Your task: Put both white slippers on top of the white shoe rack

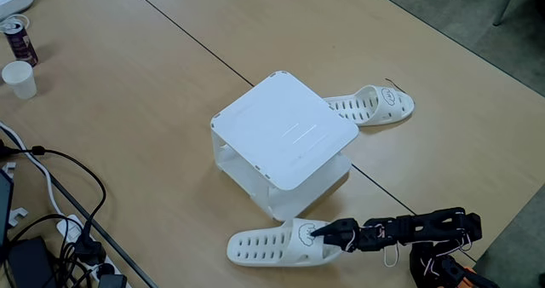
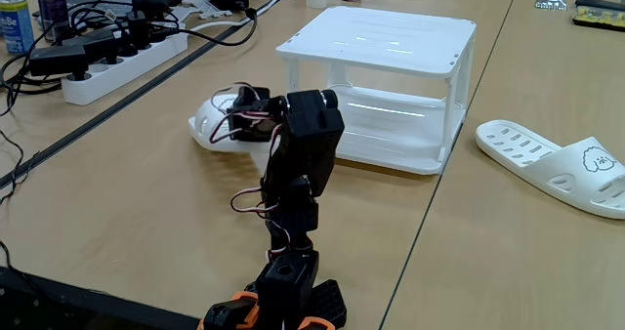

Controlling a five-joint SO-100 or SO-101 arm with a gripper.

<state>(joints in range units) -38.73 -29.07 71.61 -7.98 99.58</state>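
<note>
Beside the rack (image 1: pixel 285 130), gripper (image 1: pixel 317 232) apparently clamps the near slipper's (image 1: pixel 268 244) strap; lift level, clearing the top's edge.

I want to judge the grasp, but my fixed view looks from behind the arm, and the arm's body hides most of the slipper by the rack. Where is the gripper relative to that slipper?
Observer: In a fixed view from above, the gripper is at the strap of the near white slipper, right by its face drawing. I cannot tell whether the jaws are shut on the strap.
Operator: How does that slipper lie?
Observer: It lies sole down on the table, with its heel end pointing away from the arm. Its strap end is close beside a lower corner of the white shoe rack. I cannot tell if they touch.
</note>
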